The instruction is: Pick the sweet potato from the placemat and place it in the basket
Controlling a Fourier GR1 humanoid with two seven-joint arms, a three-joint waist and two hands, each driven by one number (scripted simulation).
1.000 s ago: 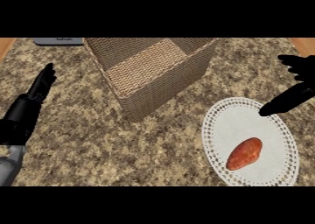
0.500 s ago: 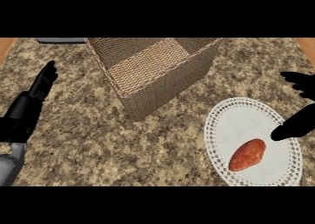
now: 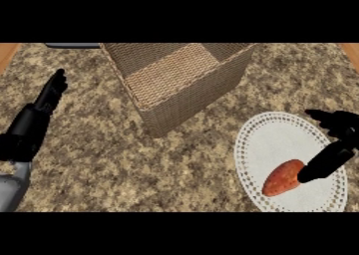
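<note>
Sweet potato (image 3: 282, 177) on the white round placemat (image 3: 274, 134), long axis slanting lower-left to upper-right, upper end just beside the open right hand (image 3: 331, 152), basket (image 3: 184, 79) up-left, resting left hand (image 3: 34, 122) well apart, fingers straight.

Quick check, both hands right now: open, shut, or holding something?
Left hand: open, resting at the left, holds nothing.
Right hand: open, one finger down beside the sweet potato, no grasp.
</note>
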